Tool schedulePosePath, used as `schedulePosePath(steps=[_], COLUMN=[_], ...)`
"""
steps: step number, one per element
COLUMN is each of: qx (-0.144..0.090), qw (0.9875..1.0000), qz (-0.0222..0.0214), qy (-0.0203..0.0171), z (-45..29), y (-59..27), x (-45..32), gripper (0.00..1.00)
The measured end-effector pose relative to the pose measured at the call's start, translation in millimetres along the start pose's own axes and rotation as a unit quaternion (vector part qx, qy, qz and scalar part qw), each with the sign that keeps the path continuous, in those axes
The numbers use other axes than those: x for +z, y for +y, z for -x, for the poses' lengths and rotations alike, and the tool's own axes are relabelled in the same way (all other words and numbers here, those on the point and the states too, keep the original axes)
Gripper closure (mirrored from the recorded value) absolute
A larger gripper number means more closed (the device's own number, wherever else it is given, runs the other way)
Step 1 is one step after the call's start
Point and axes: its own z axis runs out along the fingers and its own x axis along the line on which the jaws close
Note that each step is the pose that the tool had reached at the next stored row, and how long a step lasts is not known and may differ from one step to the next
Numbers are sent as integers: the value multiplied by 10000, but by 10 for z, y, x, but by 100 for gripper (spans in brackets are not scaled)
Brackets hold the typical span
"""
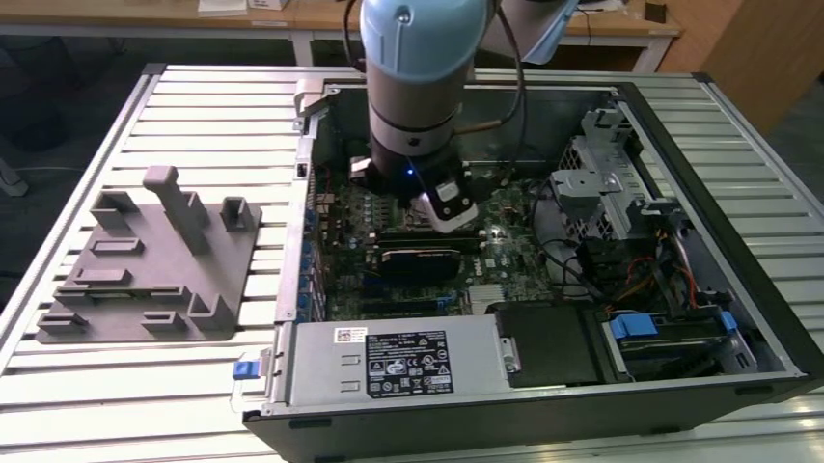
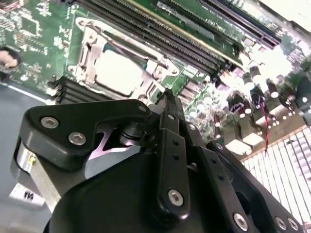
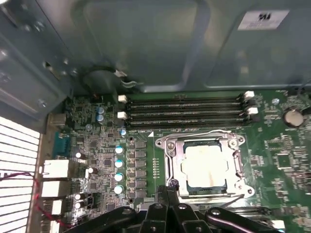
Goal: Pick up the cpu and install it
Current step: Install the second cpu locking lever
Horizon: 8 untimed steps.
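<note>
cpu point(image 3: 204, 166) already sits in the socket point(image 3: 171, 145), frame down flat over its edges, just at 12 o'clock of the gripper point(image 3: 167, 206). gripper fingers look pinched together, holding nothing. risk, my guess: a low fingertip nudges the chip askew or bends socket pins. count: one cpu, one socket, two banks of ram slots point(image 3: 187, 110), one grey fixture point(image 1: 149, 260) on the desk point(image 1: 77, 386).

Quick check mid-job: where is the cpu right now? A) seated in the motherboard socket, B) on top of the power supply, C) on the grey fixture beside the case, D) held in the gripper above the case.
A: in both wrist views the cpu lies flat inside the socket's metal frame, apart from the gripper.
</note>
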Motion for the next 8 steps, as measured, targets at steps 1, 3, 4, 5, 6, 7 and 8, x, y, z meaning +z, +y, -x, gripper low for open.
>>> schedulePosePath(steps=[1, 3, 4, 5, 6, 7, 8], qx=[0, -1, 0, 0, 2, 7, 13], qw=[10000, 10000, 10000, 10000, 9999, 9998, 9996], qz=[-5, -14, -28, -59, -123, -193, -268], qy=[0, -1, -1, -4, -7, -13, -18], z=[2, 7, 10, 18, 30, 43, 56], y=[11, 31, 40, 47, 50, 53, 56], x=[-30, -88, -113, -128, -139, -147, -153], gripper=[89, 89, 89, 89, 89, 89, 89])
